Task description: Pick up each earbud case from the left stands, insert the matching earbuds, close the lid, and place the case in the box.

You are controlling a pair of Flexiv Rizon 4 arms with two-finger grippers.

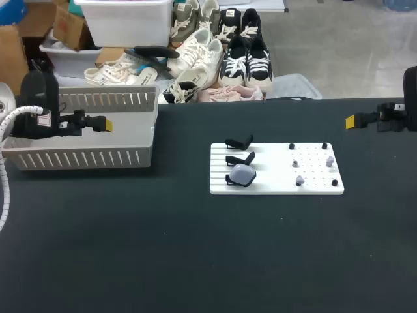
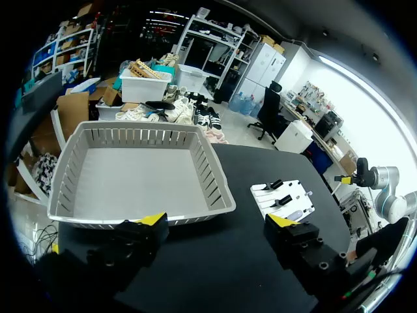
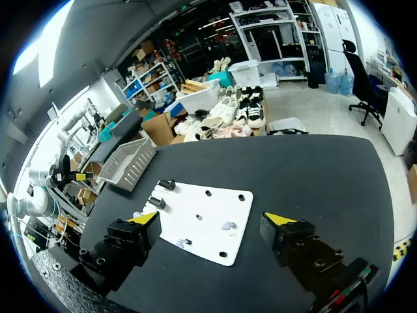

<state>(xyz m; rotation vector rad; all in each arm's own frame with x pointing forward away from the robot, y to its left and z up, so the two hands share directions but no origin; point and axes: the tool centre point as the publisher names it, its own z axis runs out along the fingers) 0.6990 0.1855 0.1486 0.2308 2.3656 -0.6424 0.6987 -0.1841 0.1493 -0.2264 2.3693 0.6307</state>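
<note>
The left arm (image 1: 29, 120) enters at nine o'clock, its left gripper (image 1: 106, 124) pointing toward three, fingers spread wide. The right arm (image 1: 396, 116) enters at three o'clock, its right gripper (image 1: 350, 121) pointing toward nine, fingers equally apart.

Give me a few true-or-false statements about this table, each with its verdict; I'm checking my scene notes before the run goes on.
1. An earbud case sits on a stand on the white board. True.
2. It sits on the stand farthest from the robot. False: it is on the nearest one; the other two stands are bare.
3. The right gripper holds an earbud. False: it is open, with nothing between its fingers.
4. The grey basket stands left of the board. True.
5. The left gripper is shut. False: it is open.
</note>
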